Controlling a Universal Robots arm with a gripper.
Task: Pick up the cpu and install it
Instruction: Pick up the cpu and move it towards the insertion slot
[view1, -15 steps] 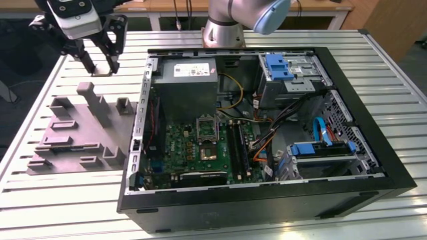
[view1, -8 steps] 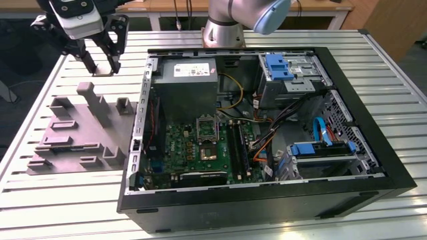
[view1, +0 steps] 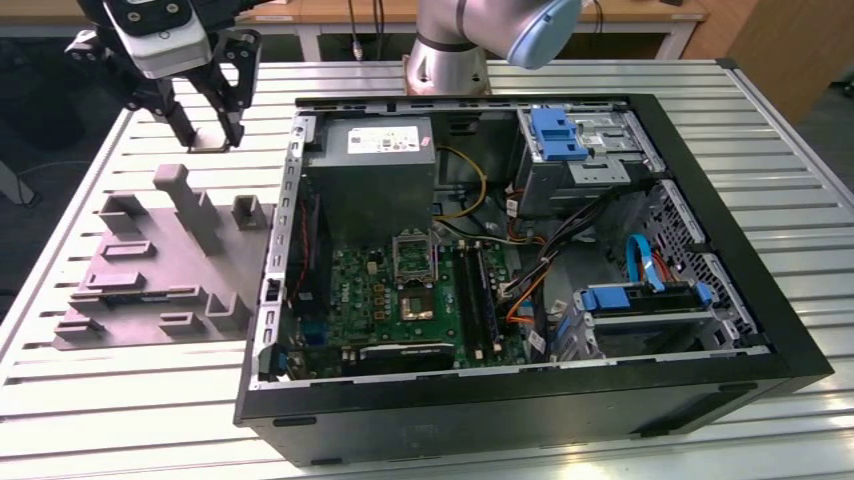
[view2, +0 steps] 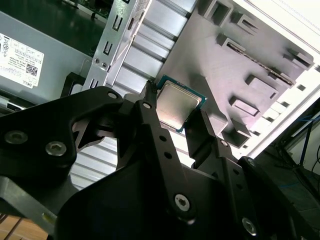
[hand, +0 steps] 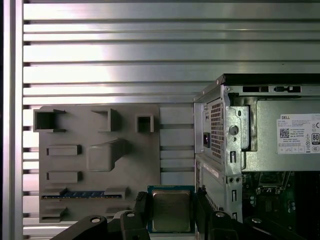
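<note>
Since your fingers (view2: 152, 125) grip the cpu (view2: 177, 105) near the worktop's (view1: 134, 400) corner (outside the case (view1: 534, 405)), pickup is done; installation is outstanding.

The slatted metal table (view1: 134, 400) bears a grey parts holder (view1: 147, 270) beside an open computer case (view1: 534, 400).

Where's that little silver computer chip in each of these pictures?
Exterior view: too small to make out; the gripper holding it hangs at the exterior view's upper left, near the grey tray.
Second wrist view: the cpu clamped in the gripper, grey tray behind.
First wrist view: cpu in the gripper, beside the tray.
Shared landmark: the grey tray.
</note>
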